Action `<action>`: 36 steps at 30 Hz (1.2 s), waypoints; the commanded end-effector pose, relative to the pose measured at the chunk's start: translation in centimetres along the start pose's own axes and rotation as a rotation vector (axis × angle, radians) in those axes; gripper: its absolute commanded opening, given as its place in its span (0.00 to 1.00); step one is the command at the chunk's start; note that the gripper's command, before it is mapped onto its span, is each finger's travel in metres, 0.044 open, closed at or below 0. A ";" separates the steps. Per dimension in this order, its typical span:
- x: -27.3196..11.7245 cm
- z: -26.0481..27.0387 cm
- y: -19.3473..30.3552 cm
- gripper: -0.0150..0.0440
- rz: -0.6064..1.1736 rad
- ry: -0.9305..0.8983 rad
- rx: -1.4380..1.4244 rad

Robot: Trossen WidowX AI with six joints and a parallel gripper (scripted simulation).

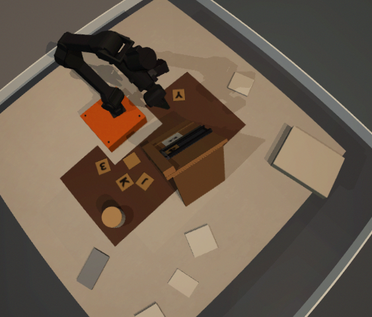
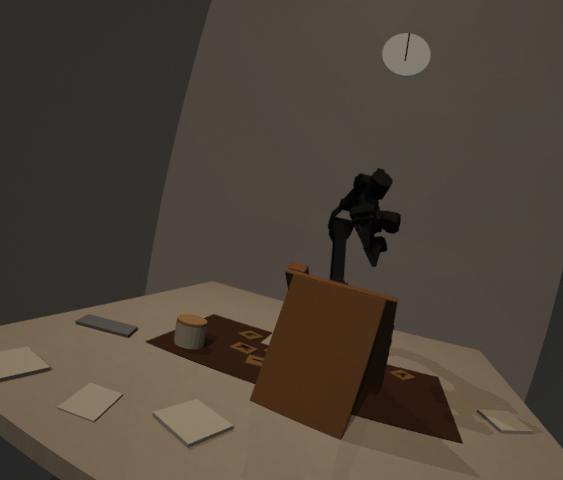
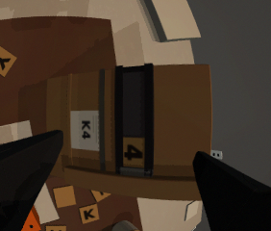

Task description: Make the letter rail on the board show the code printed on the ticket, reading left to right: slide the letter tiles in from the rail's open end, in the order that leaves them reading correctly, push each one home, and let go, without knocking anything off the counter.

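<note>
The ticket (image 1: 171,139) (image 3: 92,142) on the board (image 1: 201,170) (image 2: 322,356) (image 3: 181,120) reads K4. The 4 tile (image 1: 172,149) (image 3: 134,151) sits in the dark rail (image 1: 192,141) (image 3: 149,111), against the stop at its closed end; the rest of the rail is empty. The K tile (image 1: 124,181) (image 3: 88,214), J tile (image 1: 144,181), 3 tile (image 1: 102,166) and a blank tile (image 1: 131,160) (image 3: 64,196) lie on the mat. The Y tile (image 1: 178,94) (image 3: 2,62) lies beyond the open end. My gripper (image 3: 131,149) is open and empty, raised clear of the rail.
A lidded jar (image 1: 111,216) (image 2: 191,331) stands on the brown mat (image 1: 86,184). The orange arm base (image 1: 110,124) is behind the board. A large pale box (image 1: 308,160) and a grey slab (image 1: 92,268) (image 2: 106,325) stand farther off, with several pale flat squares around.
</note>
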State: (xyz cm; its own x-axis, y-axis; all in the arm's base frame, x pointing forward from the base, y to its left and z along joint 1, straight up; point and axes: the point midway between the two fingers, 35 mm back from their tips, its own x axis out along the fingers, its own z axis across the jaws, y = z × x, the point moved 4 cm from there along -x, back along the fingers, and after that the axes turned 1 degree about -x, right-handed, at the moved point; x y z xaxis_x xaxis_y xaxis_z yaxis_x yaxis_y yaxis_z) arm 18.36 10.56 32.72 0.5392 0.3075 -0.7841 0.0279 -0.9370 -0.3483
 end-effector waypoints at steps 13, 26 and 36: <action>7.5 -6.7 12.8 0.83 0.364 -0.014 0.071; 15.6 -2.5 28.2 0.83 0.426 -0.423 -0.058; 17.5 -0.1 32.6 0.83 0.362 -0.551 -0.127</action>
State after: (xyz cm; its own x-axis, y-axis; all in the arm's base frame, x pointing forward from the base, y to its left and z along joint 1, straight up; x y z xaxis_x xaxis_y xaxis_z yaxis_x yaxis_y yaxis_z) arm 28.61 -14.40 7.95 0.0222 -0.0278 -0.9994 0.0188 -0.9994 0.0282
